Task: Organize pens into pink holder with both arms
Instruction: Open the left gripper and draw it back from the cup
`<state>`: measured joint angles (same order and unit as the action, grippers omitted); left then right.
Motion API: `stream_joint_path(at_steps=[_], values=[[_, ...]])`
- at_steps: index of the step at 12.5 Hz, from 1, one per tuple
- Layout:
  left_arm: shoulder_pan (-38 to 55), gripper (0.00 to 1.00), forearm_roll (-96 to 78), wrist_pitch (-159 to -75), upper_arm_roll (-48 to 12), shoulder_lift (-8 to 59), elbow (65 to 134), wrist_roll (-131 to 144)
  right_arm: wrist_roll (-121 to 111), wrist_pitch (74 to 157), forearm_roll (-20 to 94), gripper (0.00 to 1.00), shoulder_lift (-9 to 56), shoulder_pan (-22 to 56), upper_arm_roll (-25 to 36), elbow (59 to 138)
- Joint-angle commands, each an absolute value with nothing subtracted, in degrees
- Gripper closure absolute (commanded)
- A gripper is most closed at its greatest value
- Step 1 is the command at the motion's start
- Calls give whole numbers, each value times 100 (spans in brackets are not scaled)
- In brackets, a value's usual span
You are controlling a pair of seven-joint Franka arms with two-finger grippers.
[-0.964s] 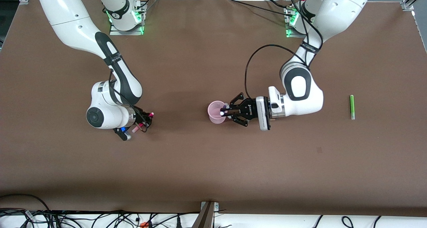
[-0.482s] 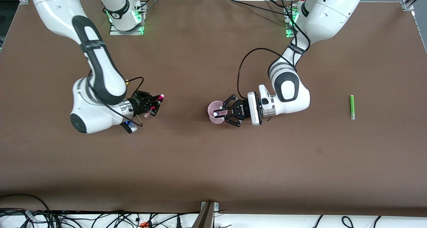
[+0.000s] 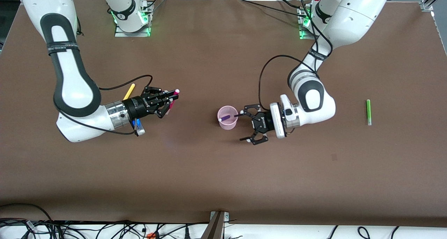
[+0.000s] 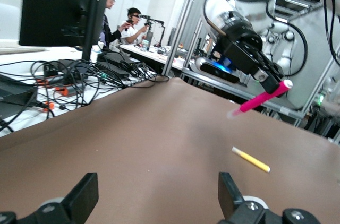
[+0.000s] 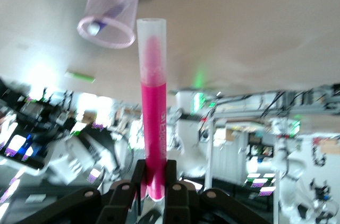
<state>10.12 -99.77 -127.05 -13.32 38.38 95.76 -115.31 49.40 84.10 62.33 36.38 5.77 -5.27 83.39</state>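
Observation:
The pink holder [image 3: 227, 118] stands mid-table with the purple pen [image 3: 225, 117] leaning inside it. My left gripper [image 3: 244, 128] is open and empty beside the holder, on the side toward the left arm's end; its fingers [image 4: 82, 197] stand wide apart. My right gripper [image 3: 172, 99] is shut on the magenta-pink pen [image 3: 173, 102], in the air toward the right arm's end from the holder. The right wrist view shows that pen [image 5: 151, 102] clamped in the gripper [image 5: 154, 176], and the holder [image 5: 109, 9]. The yellow pen [image 3: 130, 91] lies by the right arm. The green pen [image 3: 368, 112] lies toward the left arm's end.
The brown table [image 3: 223, 183] ends at a front edge with cables below it. The left wrist view shows the yellow pen [image 4: 251, 159], the magenta-pink pen [image 4: 260, 99] in the right gripper, and people at desks off the table.
My left gripper has opened, let the purple pen drop into the holder, and drawn back. My right arm has carried the magenta-pink pen toward the holder, uncovering the yellow pen.

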Motion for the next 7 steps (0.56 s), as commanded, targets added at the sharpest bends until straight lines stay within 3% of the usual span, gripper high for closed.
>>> stream_joint_path(at_steps=[1,7], values=[[661,0,-9277,-12394,-1301,3727,9580,-10612,4966,8437,7081,100,3700,667,-624,8393],[-596,0,-6543,-10567,-1283,3788,8975,-8572,4966,10201,8935,100,3814,1747,-624,8972]])
